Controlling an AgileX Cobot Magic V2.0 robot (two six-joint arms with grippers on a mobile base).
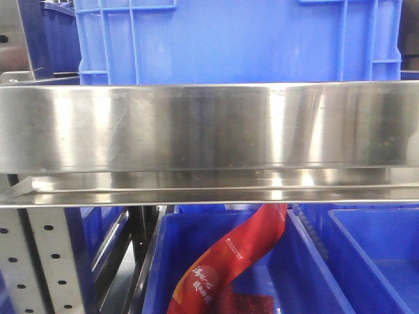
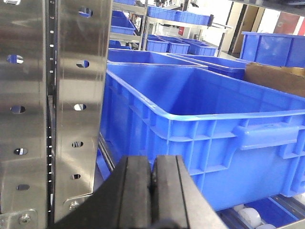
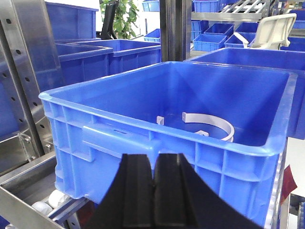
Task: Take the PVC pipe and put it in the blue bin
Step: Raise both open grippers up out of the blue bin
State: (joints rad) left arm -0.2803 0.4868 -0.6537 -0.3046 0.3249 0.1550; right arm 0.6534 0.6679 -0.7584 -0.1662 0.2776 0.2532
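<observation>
in your right wrist view the right gripper (image 3: 153,191) has its fingers (image 3: 136,191) clenched together on nothing, hanging just near of a blue bin (image 3: 119,121) whose floor holds a curved white pvc pipe piece (image 3: 212,123) toward its far right side. in your left wrist view the left gripper (image 2: 152,191) is likewise clenched and empty, with a perforated steel shelf post (image 2: 71,105) on its left and another blue crate (image 2: 190,138) to its right. the front view shows a steel shelf beam (image 1: 209,127) across the middle and a red printed packet (image 1: 229,261) lying in a lower blue bin (image 1: 301,275).
</observation>
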